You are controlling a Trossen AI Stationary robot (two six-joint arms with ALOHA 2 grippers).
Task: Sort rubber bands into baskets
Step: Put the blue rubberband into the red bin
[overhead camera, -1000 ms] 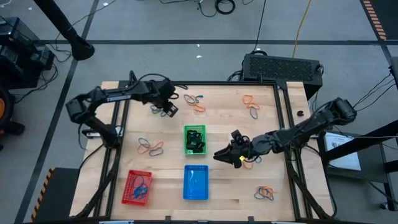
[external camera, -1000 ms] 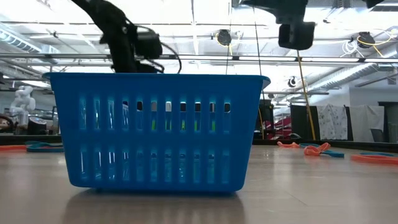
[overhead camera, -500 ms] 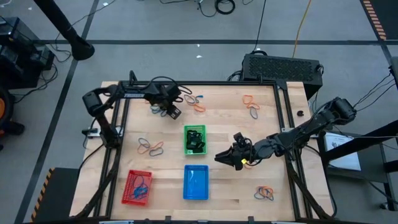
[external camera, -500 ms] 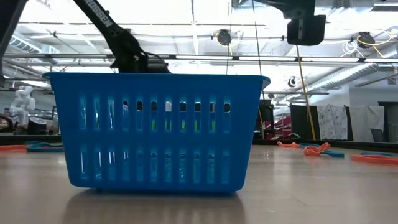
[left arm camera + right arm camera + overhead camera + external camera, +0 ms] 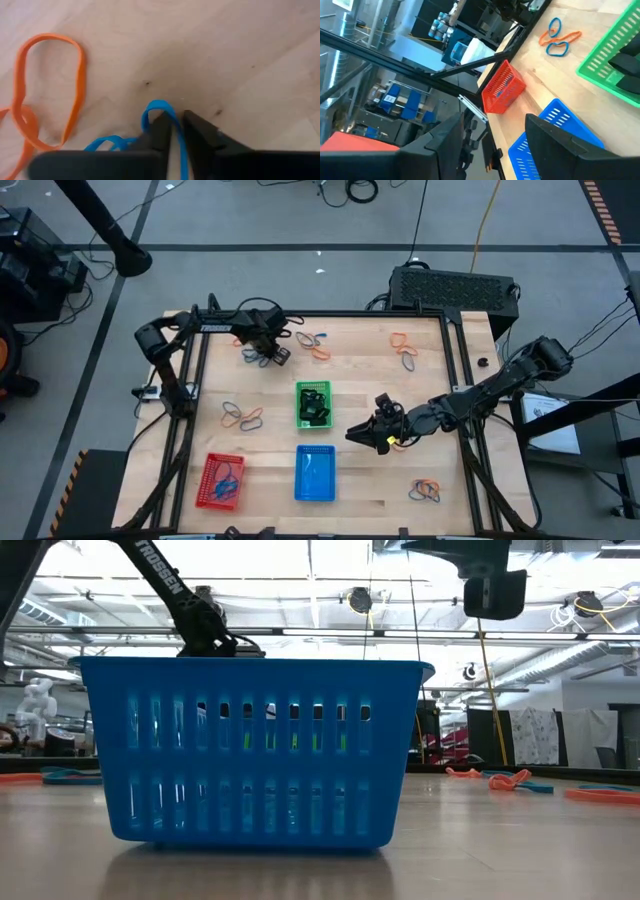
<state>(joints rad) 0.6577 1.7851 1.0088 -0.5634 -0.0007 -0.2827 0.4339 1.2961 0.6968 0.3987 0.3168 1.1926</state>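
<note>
Left hand [image 5: 174, 131] down on the far-left counter [image 5: 360, 365], fingers pinched onto a blue rubber band [image 5: 159, 107], orange band [image 5: 47, 90] just beside. Right hand [image 5: 364, 434] open, raised right of the green basket [image 5: 313, 404]; blue basket [image 5: 315, 474] and red basket [image 5: 222, 481] sit nearer

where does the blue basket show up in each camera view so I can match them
High view: the blue basket sits near the table's front edge, directly in front of the green basket.
Low view: it fills the centre-left foreground.
Left wrist view: not in it.
Right wrist view: its mesh wall shows low in the picture, between the red basket and the green basket.
Shared landmark: the green basket, seen in the high and right wrist views.
</note>
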